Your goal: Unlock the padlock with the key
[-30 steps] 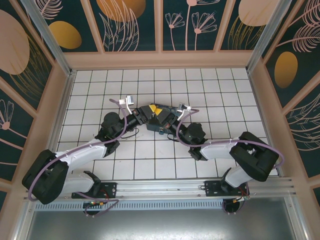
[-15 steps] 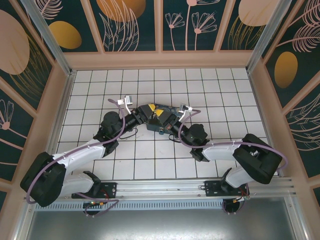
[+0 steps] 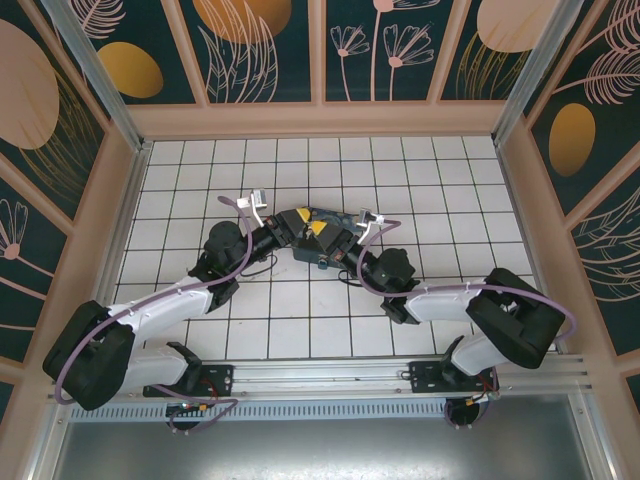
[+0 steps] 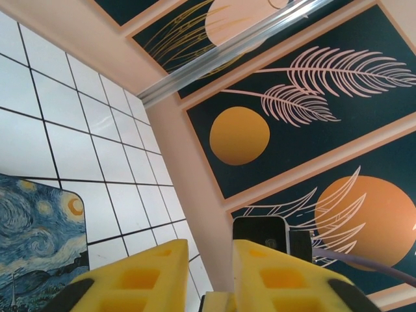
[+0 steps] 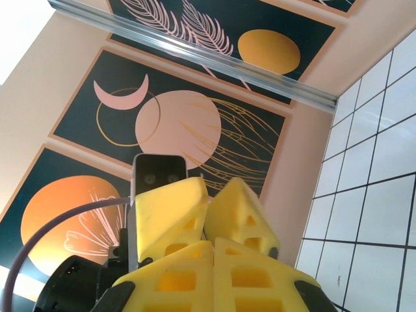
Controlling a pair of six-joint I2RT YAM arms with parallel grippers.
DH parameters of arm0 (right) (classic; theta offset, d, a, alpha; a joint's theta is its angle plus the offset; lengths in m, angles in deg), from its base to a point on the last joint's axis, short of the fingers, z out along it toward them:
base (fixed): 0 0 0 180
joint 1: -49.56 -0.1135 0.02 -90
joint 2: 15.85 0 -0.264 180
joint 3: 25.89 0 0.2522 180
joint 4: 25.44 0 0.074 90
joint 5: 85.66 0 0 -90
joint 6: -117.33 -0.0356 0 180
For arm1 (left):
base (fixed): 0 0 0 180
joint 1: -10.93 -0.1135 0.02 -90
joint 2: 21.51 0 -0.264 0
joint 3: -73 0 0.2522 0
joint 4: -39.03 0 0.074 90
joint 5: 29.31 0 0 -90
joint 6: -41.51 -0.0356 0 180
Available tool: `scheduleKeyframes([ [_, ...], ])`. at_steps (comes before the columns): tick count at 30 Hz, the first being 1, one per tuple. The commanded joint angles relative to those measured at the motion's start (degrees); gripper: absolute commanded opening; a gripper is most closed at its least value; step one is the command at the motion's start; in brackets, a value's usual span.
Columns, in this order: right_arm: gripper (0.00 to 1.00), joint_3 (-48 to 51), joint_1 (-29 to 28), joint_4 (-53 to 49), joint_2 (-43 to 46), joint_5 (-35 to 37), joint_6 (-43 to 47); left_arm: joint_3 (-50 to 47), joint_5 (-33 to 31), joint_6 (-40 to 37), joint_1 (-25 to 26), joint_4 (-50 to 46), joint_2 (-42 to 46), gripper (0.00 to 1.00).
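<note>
Tiled table (image 3: 300, 320), Starry Night box (image 4: 32, 240)

You have a table (image 3: 300, 330) of white tiles ruled with thin black lines. The walls (image 3: 270, 50) around its edges are dark teal panels in peach frames. They are printed with pale pink line-drawn leaves and flowers, peach moons and orange discs. The box (image 4: 32, 240) carries a swirling print in blues with yellow stars. Your left gripper (image 4: 207, 260) and right gripper (image 5: 213, 250) both have bright yellow fingers with dark grey corners. The 2 arms (image 3: 160, 310) are white with black joints, and purple cables (image 5: 65, 212) loop along them. At the table's near edge you see a silver rail (image 3: 320, 372). Silver posts (image 3: 95, 72) rise at the far corners.
</note>
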State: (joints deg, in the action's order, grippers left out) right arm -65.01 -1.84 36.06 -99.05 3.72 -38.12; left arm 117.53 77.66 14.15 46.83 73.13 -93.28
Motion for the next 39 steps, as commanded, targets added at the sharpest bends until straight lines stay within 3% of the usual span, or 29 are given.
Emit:
scheduleKeyframes([
  [1,0.0,-1.0,-0.6,2.0,-0.8,-1.7,-0.2,1.3,-0.1,-0.1,-0.5,1.6,-0.7,0.18],
  [7,0.0,-1.8,-0.6,2.0,-1.9,-1.7,-0.6,1.1,0.3,-0.3,-0.5,1.8,-0.7,0.0],
  [10,0.0,-2.1,-0.6,1.6,-1.9,-1.3,-0.8,1.1,0.5,-0.3,-0.5,1.8,-0.7,0.0],
  [13,0.1,-2.3,-0.6,1.4,-2.0,-0.8,-0.9,1.0,0.6,-0.4,-0.4,1.8,-0.5,0.0],
  [39,0.19,-3.6,-0.3,2.4,-2.9,-0.9,-1.1,-0.1,0.8,-0.2,-0.5,1.9,-0.1,0.0],
])
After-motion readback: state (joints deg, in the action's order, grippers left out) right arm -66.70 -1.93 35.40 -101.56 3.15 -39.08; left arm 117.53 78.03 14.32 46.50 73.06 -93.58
